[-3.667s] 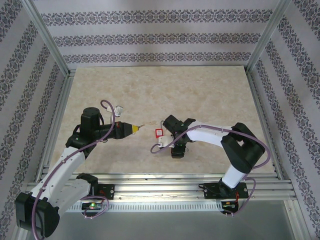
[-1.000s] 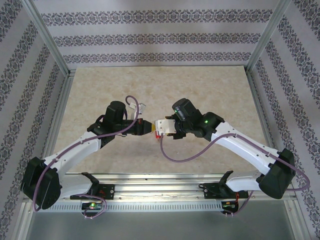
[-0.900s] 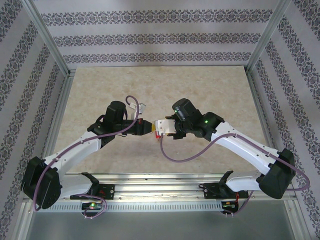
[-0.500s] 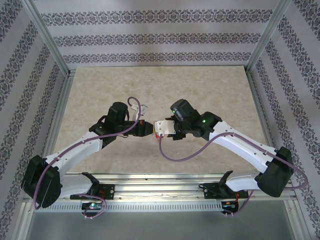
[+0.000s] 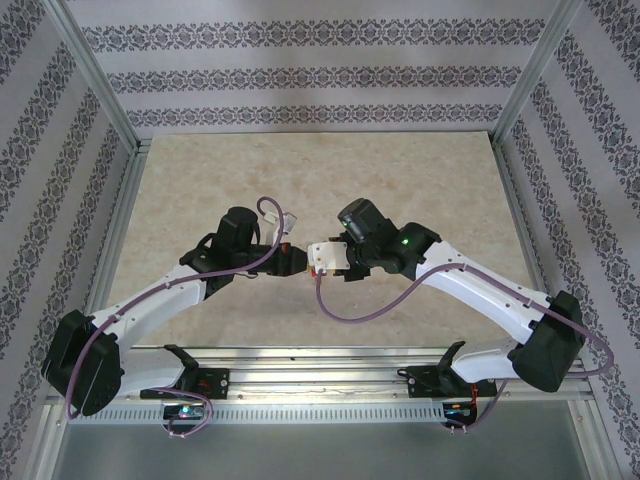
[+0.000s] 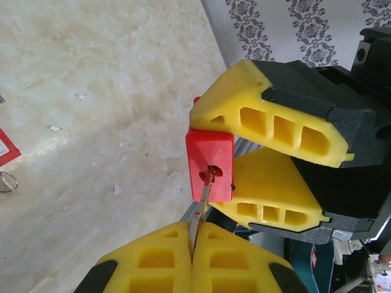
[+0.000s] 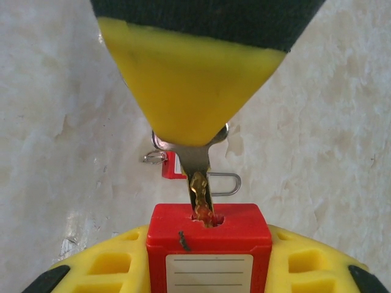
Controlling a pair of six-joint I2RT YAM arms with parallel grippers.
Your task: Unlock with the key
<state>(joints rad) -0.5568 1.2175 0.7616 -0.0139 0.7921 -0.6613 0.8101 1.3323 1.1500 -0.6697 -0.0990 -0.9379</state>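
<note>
Red padlock [image 7: 209,239] clamped in right tool [image 7: 209,264], key [image 7: 201,187] inserted.

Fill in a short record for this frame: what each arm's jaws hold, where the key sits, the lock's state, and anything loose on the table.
left jaws: shut on the key, gripped by its head
right jaws: closed on the red padlock, keyhole facing the key
key: tip in the keyhole, part of the blade outside
lock state: cannot tell from these views
loose item: second red padlock with a ring, lying on the table
</note>
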